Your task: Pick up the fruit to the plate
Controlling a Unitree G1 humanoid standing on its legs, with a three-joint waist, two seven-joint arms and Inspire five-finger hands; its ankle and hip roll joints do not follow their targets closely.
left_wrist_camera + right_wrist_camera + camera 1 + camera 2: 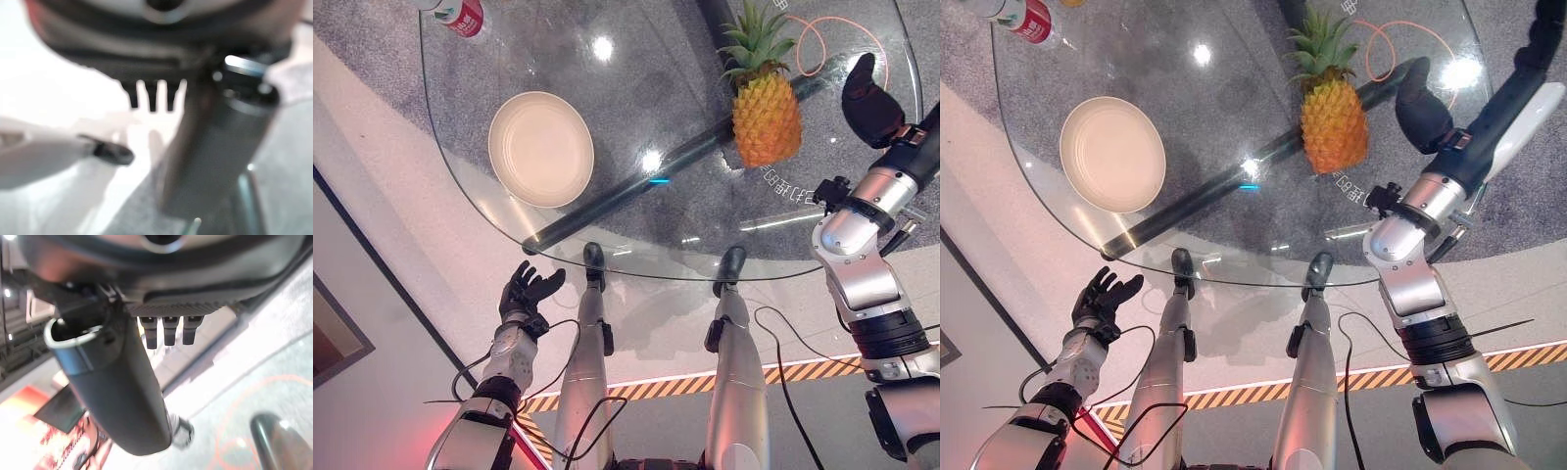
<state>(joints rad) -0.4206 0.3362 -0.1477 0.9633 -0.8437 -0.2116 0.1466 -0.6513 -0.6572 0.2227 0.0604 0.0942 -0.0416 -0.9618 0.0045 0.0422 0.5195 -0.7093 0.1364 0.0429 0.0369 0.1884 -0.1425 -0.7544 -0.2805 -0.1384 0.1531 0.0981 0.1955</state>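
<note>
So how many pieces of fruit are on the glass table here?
1. A pineapple lies on the glass table, toward the robot's right, well apart from the plate. Nothing suggests hidden fruit.

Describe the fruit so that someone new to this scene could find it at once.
Start at the round glass table. A cream plate sits on the robot's left part of it; the pineapple lies on its side on the right part, apart from the plate, beside the raised right hand. It is the sole fruit: orange-yellow, scaly, with a spiky green crown.
</note>
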